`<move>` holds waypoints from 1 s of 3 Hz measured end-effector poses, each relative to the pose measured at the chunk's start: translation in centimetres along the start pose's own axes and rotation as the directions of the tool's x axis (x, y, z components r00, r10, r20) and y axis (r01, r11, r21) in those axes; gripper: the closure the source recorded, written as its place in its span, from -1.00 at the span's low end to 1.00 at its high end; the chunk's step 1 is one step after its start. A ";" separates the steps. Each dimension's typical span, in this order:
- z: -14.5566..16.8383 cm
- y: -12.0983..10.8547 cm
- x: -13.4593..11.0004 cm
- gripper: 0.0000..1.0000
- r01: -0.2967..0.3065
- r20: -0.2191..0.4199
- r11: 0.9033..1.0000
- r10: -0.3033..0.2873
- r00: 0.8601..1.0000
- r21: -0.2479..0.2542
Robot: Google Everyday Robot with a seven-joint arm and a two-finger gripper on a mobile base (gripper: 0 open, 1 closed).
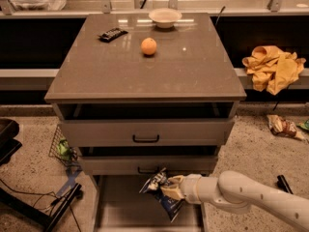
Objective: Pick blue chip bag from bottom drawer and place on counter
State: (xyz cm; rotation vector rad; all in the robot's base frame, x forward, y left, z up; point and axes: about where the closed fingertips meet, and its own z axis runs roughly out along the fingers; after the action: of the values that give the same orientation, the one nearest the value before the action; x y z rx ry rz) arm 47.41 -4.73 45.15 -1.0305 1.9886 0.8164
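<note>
Over bottom drawer, camera view: two-finger gripper point(167, 189) sits just above the wide shallow grey-brown tray of the bottom drawer point(126, 204), which is pulled out.
Tool state: fingers are seen clamped on the blue chip bag point(171, 208), a small crumpled dark-blue foil bag w/ white lettering.
Bag position: held clear of the drawer floor, part sticking up above the fingers, part hanging below; not yet on the counter point(145, 74), the glossy grey-brown top of the cabinet.
Risk 1, snag: the bag's upper end is just beside the grey-brown middle drawer front point(193, 164) and near its black handle point(146, 170). If raised straight up, the bag could be caught under that front & pulled out of the grip.
Risk 2, slip: the foil is judged slick and crumpled; only part of it seems pinched, so a fast swing could shake it loose.
Risk 3, counter clutter: round orange point(148, 46), black wrapped bar point(112, 34) and white bowl point(165, 17) lie toward the back; the orange could be knocked & rolled if the bag is set down there. Front area is judged safer.
Arm pose: white arm point(251, 197) is brought in low from the lower right, forearm approx. level, wrist pointed left at the drawer.
</note>
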 end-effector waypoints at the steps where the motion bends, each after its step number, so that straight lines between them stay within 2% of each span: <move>1: -4.7 -0.2 -3.1 1.00 -0.007 0.050 0.999 0.004 0.999 0.045; 2: -4.7 -0.2 -3.1 1.00 -0.007 0.050 0.999 0.004 0.999 0.045; 3: -5.3 0.2 -4.4 1.00 -0.003 0.040 0.999 0.001 0.999 0.038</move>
State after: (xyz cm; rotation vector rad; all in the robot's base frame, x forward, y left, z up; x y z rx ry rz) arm 47.29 -7.15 51.63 -0.9830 1.9639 0.7914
